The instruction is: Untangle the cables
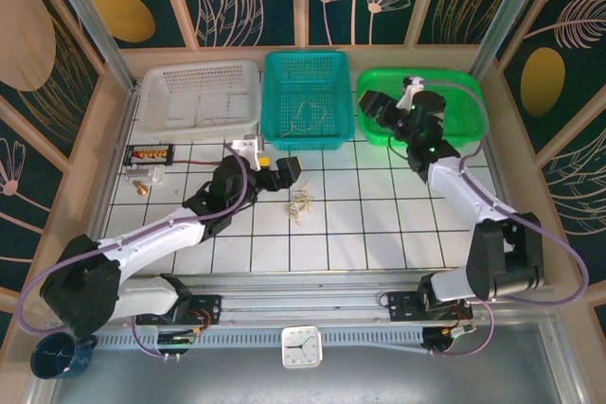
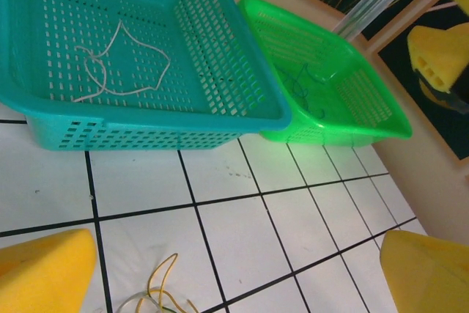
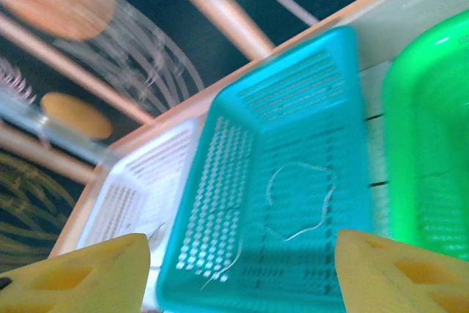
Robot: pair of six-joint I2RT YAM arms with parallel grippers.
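Note:
A small knot of whitish and yellow cables [image 1: 301, 203] lies on the white tiled table; its edge shows at the bottom of the left wrist view [image 2: 157, 295]. My left gripper [image 1: 287, 171] hovers just behind and left of the knot, open [image 2: 234, 273], nothing between its yellow fingertips [image 2: 44, 269]. One whitish cable [image 2: 117, 64] lies loose in the teal basket [image 1: 303, 134], also seen from the right wrist [image 3: 300, 203]. A thin blue cable [image 2: 300, 86] lies in the green basket [image 1: 469, 106]. My right gripper [image 1: 372, 106] hangs over the green basket's left part, open and empty [image 3: 242, 276].
A white basket [image 1: 199, 78] stands left of the teal one, with a thin wire in it [image 3: 155, 234]. A small connector board with a red wire [image 1: 151, 153] and a brass piece [image 1: 142, 187] sit at the table's left. All three baskets line the back edge.

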